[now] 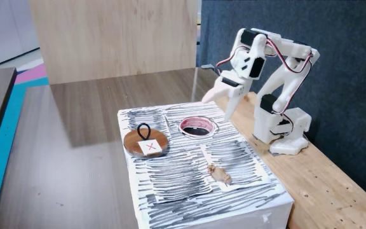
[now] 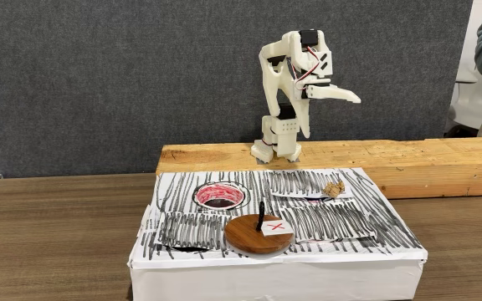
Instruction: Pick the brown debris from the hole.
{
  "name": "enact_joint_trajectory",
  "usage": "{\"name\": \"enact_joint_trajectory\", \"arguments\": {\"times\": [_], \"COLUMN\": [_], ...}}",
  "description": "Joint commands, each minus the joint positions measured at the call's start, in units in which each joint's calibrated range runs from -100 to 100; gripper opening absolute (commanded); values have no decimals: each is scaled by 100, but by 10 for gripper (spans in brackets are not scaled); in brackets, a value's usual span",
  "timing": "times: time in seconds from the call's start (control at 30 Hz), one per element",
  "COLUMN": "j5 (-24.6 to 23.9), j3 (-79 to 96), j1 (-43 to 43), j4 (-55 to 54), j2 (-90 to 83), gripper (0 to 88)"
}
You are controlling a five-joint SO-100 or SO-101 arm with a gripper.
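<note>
A white box (image 1: 196,172) with black streaks drawn across its flat top sits on a dark wood-grain worktop (image 1: 75,127), its back edge close beside a raised plank of pale wood (image 2: 442,163) on which the white plastic arm (image 2: 287,92) stands. The round hole (image 1: 197,127) with its pinkish-red rim is cut through the top toward the arm's side, dark inside, with bare streaked surface all round it. The brown debris (image 1: 220,173), a small lumpy light-brown scrap, lies out on the box top, well apart from the hole and near the box edge; in the other fixed view it (image 2: 335,188) sits close to the back right edge, just before the plank. A round brown wooden disc (image 2: 260,234) with a black loop and a white label marked with a red X rests near the front edge in that view, apart from both hole and scrap. The end effector (image 1: 224,98) hangs in the air beyond the box's far edge, above and behind the hole, touching nothing; its pale fingers (image 2: 341,94) are wide open with nothing between them. A grey fabric wall (image 2: 99,75) closes the space behind the plank.
</note>
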Motion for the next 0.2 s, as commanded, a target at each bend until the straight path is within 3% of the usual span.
{"name": "enact_joint_trajectory", "arguments": {"times": [0.0,0.17], "j5": [5,5], "j3": [-72,-63], "j1": [34,34], "j4": [13,13], "j2": [-82,-73], "gripper": [730,730]}}
